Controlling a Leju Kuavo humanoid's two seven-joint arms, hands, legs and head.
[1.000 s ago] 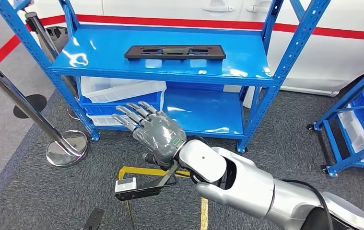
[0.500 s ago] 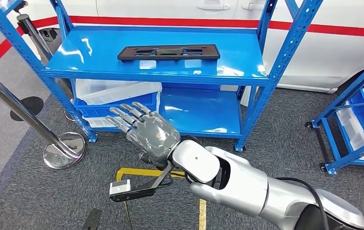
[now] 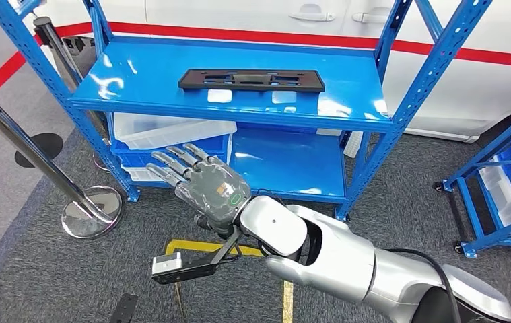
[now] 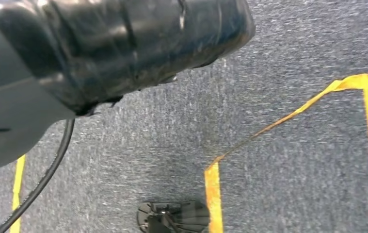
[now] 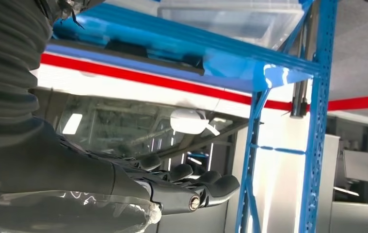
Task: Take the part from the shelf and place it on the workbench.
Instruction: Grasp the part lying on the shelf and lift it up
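Currently the right hand (image 3: 211,190) is hanging in front of the blue shelf (image 3: 239,87), palm down, with its fingers (image 3: 172,161) stretched out, spread apart and holding nothing. They are pointing toward the lower level of the shelf, where clear plastic bins (image 3: 172,129) are sitting just beyond the fingertips. In the right wrist view the same hand (image 5: 123,189) is showing its dark fingers (image 5: 216,187) extended side by side, with a blue upright of the shelf just past them.

Well above and beyond the fingers, the part (image 3: 251,80), a flat black elongated panel with cut-outs, is lying flat on the top level of the shelf, roughly in the middle and parallel to the front edge. Nothing is touching it, and the fingers are well apart from it. In the right wrist view a dark edge of the part (image 5: 148,52) is showing on that level.

Off to the side of the fingers, a chrome stanchion (image 3: 33,151) is leaning over its round base on the grey carpet (image 3: 387,215). Behind the shelf a white car body with a red stripe (image 3: 495,54) is standing. Yellow tape lines (image 3: 198,242) are running across the carpet beneath the wrist.

As for the left hand, I cannot tell how its fingers are lying.
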